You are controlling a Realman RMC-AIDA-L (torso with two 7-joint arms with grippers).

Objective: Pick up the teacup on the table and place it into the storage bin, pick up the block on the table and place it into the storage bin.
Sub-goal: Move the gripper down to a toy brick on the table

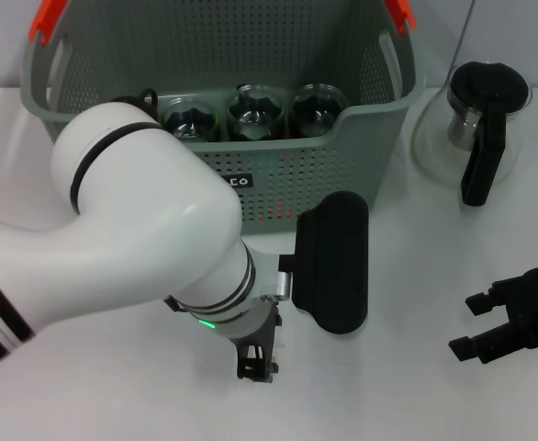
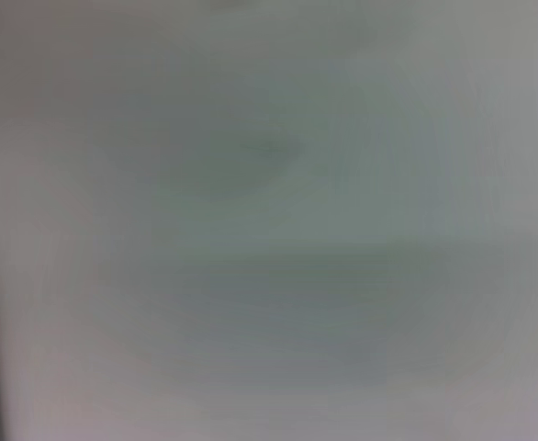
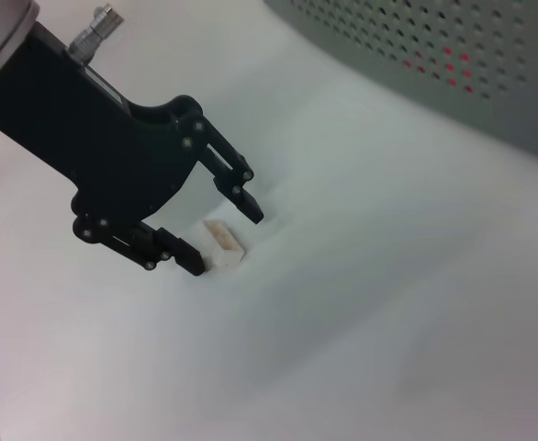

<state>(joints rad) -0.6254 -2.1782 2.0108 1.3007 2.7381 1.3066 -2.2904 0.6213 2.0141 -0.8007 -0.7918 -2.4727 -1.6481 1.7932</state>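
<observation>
A small white block (image 3: 224, 248) lies on the white table (image 1: 407, 386). My left gripper (image 3: 221, 241) is down at the table with its black fingers (image 3: 242, 197) open on either side of the block. In the head view the left gripper (image 1: 257, 366) shows below the big white arm and the block is hidden. The grey-green perforated storage bin (image 1: 278, 179) stands at the back, with three glass teacups (image 1: 254, 113) inside it. My right gripper (image 1: 489, 323) rests open at the table's right front, holding nothing. The left wrist view is a featureless blur.
A glass pot with a black lid and handle (image 1: 483, 129) stands on the table right of the bin. The left arm's black wrist module (image 1: 333, 262) juts out just in front of the bin's near wall (image 3: 453, 55).
</observation>
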